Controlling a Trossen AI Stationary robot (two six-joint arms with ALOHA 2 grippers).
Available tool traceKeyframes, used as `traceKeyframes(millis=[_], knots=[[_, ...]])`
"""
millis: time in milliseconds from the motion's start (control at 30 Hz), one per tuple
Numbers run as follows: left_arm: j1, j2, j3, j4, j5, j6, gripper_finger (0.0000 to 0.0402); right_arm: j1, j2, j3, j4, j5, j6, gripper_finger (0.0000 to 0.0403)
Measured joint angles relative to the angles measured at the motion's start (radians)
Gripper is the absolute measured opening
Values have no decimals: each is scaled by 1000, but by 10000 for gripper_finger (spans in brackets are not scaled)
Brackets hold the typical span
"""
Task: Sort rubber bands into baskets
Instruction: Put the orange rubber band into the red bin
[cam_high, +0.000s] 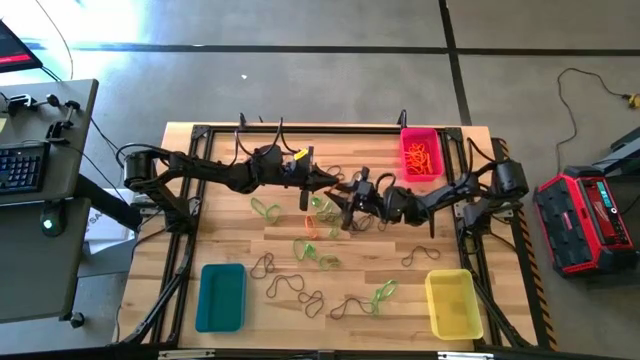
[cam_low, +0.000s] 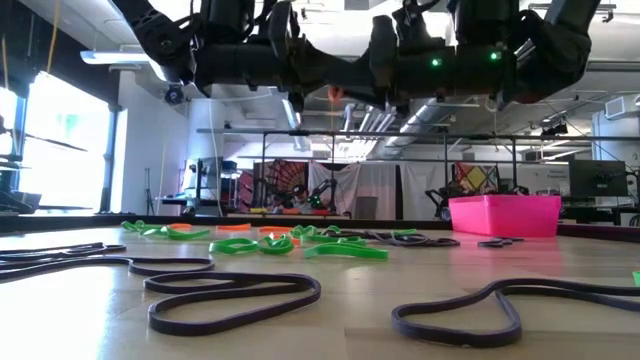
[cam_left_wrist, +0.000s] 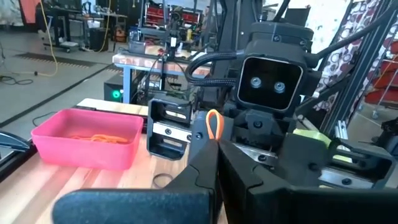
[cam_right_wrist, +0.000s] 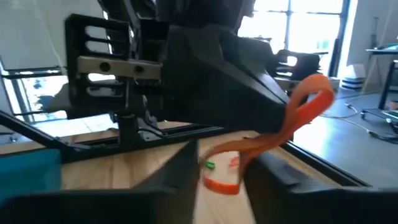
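- Left gripper is hanging over the middle of the table, fingers pressed together and pinching an orange rubber band at their tips; the loop is standing up from the fingertips in the left wrist view and draping downward in the right wrist view.
- Right gripper is sitting nose to nose with the left one, just beside it. Its two fingers are standing apart, with the hanging end of the orange band dangling in the gap between them; cannot tell whether they are touching it.
- Both grippers are hovering above the tabletop, as the low view shows.
- Below and around them, green rubber bands are lying scattered on the wooden table, with a few orange ones among them.
- Dark rubber bands are lying nearer the front edge, between the teal basket and the yellow basket.
- Pink-red basket is sitting at the far right corner, holding orange bands.
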Motion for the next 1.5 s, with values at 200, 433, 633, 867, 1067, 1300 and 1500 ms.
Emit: traceKeyframes(millis=[200,433,633,867,1067,1300,1500], knots=[[0,0,0,-46,-5,9,13,3,0,0,-19,43,5,14],[0,0,0,-108,-49,52,73,-10,-15,-1,-121,48,66,5],[3,-12,0,-124,-51,61,121,-28,-109,-1,-362,109,116,3],[27,-63,-1,-222,-74,143,143,-82,-293,-1,-739,210,167,1],[76,-144,-1,-377,-105,160,143,-196,-464,-1,-1148,265,300,1],[137,-246,0,-600,-158,223,142,-384,-595,-1,-1486,256,385,0],[189,-276,0,-763,-189,262,142,-539,-601,-1,-1663,198,403,0]])
